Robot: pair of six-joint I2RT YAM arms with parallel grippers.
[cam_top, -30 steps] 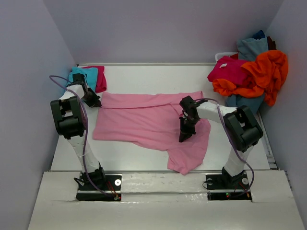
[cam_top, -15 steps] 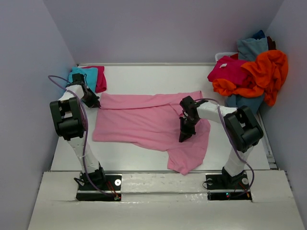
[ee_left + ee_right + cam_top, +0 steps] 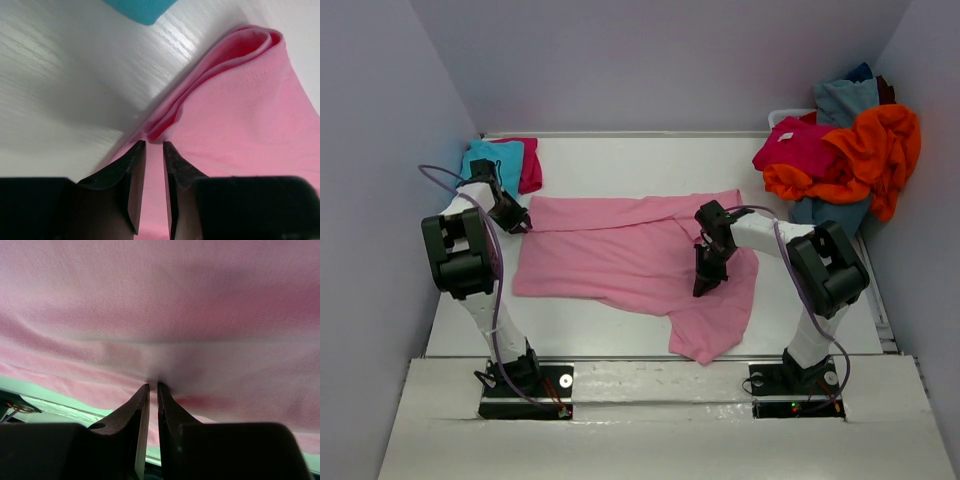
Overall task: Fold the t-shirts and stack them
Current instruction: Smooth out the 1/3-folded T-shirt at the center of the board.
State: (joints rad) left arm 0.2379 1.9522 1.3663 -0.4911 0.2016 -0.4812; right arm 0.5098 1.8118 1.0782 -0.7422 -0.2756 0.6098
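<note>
Top external: right tool [image 3: 704, 288] points down, pinching the pink t-shirt [image 3: 605, 258].

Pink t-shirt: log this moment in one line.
pink t-shirt: spread out, far edge folded over | left end effector: open at far-left fold, not gripping | right end effector: shut on right side
</note>
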